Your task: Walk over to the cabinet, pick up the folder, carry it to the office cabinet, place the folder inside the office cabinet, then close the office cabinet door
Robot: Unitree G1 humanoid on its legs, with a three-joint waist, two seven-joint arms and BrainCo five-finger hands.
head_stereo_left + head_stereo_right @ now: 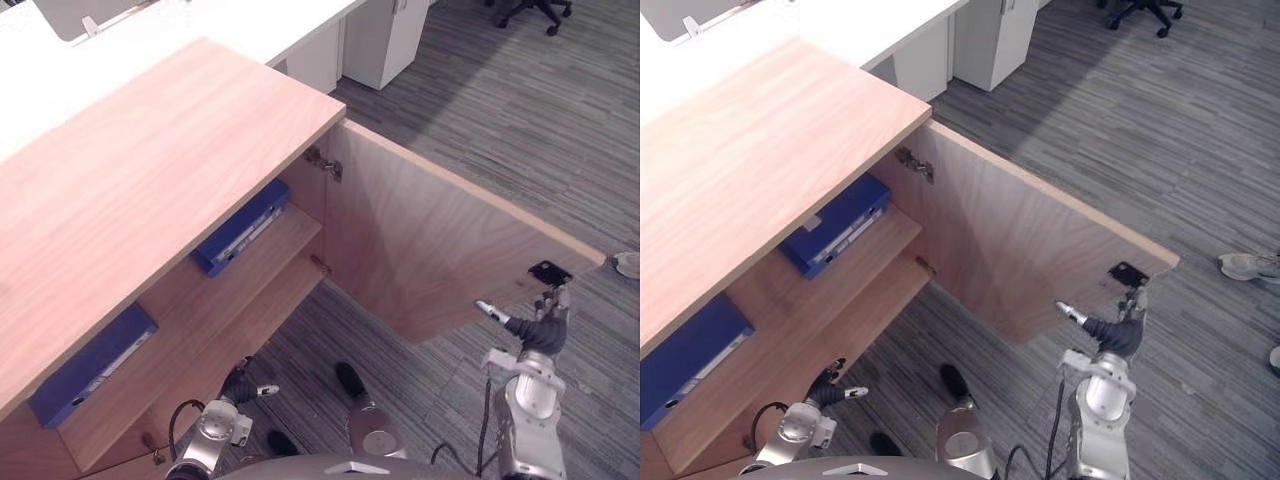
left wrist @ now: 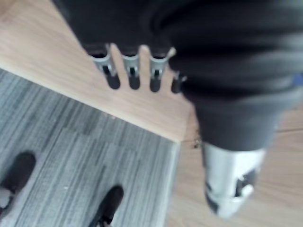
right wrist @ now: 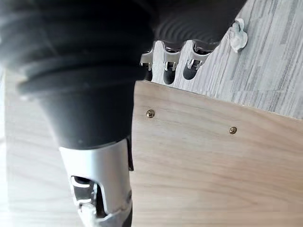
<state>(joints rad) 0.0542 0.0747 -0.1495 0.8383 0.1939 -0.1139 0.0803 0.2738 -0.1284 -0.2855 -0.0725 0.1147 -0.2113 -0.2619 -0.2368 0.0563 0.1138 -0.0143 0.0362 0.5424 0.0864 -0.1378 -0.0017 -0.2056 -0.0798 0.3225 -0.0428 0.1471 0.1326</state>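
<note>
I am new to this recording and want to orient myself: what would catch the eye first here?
The door of the wooden cabinet stands wide open over the grey carpet. Two blue folders lie on the shelf inside, one near the hinges, the other further left. The right hand is at the door's free edge, beside a black fitting.

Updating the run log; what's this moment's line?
blue folders: on shelf | cabinet door: open | right hand: at door's free edge | left hand: open, hanging low
</note>
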